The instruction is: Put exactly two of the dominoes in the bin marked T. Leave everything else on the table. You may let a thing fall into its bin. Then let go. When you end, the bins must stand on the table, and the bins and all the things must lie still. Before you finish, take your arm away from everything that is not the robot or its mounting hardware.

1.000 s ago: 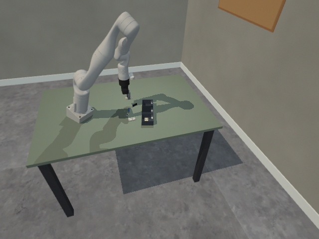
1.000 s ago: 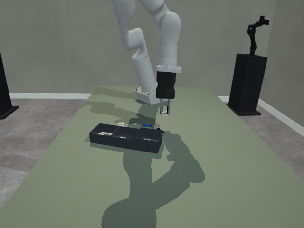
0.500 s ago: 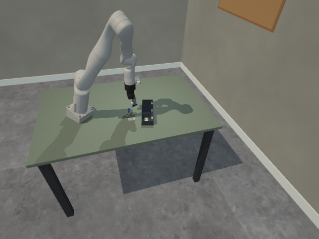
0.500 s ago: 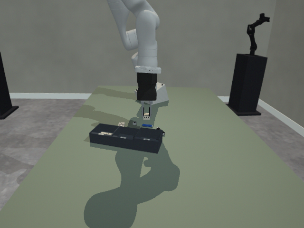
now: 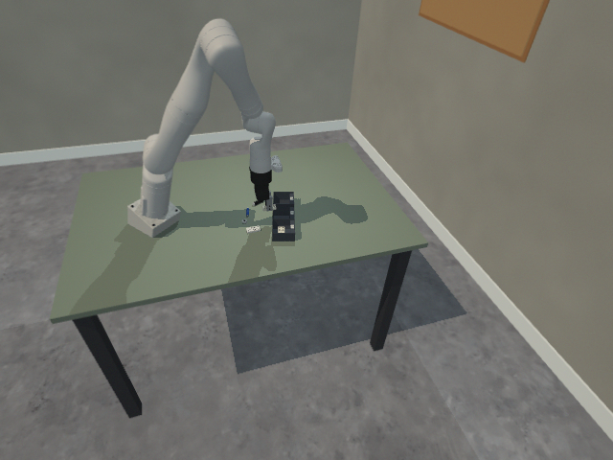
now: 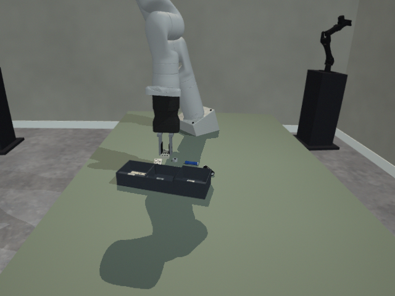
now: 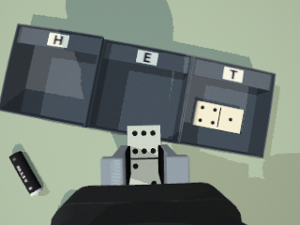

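While its two grey fingers clamp a cream rectangular domino with black pips [image 7: 144, 148], the black end effector [image 7: 144, 169] hangs over the green surface [image 6: 271, 197] just short of the dark three-compartment bin row [image 7: 186, 88]. In the wrist view the held tile lies flat between the fingers, its pip end reaching toward the near wall of the middle compartment, marked E [image 7: 146, 58]. Beyond and to the right of the end effector lies the compartment marked T [image 7: 232, 74], and a second cream domino [image 7: 217, 116] rests flat on its floor. Beyond and to the left is the compartment marked H [image 7: 58, 40]. To the end effector's left, on the surface outside the bins, lies a small black stick with a white label [image 7: 26, 174]. In the exterior view a third cream domino [image 6: 157, 161] lies flat just in front of the fingertips, with a small grey cube [image 6: 174, 159] close beside it and a blue cylinder [image 6: 191, 163] a little farther along, all on the end effector's side of the bins.
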`<state>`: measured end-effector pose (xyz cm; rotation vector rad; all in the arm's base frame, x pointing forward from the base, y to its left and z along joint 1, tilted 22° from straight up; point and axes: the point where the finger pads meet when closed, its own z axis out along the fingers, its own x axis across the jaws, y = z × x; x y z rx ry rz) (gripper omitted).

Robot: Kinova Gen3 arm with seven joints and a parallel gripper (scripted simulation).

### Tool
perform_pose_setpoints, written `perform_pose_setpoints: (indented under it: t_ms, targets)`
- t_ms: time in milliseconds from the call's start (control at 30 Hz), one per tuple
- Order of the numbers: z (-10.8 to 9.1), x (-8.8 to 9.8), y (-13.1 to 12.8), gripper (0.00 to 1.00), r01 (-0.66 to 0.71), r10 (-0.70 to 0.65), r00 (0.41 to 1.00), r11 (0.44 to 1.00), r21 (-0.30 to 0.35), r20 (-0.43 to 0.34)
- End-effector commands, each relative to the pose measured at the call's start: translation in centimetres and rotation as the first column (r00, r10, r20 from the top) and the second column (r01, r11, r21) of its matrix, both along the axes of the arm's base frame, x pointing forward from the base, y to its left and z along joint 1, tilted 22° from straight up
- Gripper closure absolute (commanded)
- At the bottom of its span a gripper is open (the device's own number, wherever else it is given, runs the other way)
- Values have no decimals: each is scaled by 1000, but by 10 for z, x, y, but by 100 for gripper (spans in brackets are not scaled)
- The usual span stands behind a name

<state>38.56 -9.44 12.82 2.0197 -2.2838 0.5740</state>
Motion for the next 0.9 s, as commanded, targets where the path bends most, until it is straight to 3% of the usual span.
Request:
perform_pose_setpoints:
  t_ms: [0,167,333,433,600,667,867]
  targets:
    - [9,6,-20,51,113,-114,993,993,23,41]
    - [15,10,-36,51,248,-252,964,967,63,80]
    - [26,17,-63,51,455,-472,872,879,140,130]
    - [31,20,-76,51,565,-593,791,803,191,150]
    - [31,20,-76,51,715,-766,621,640,279,167]
    - [31,20,-76,51,715,-766,621,640,279,167]
    - [31,20,-76,51,831,-916,370,402,384,157]
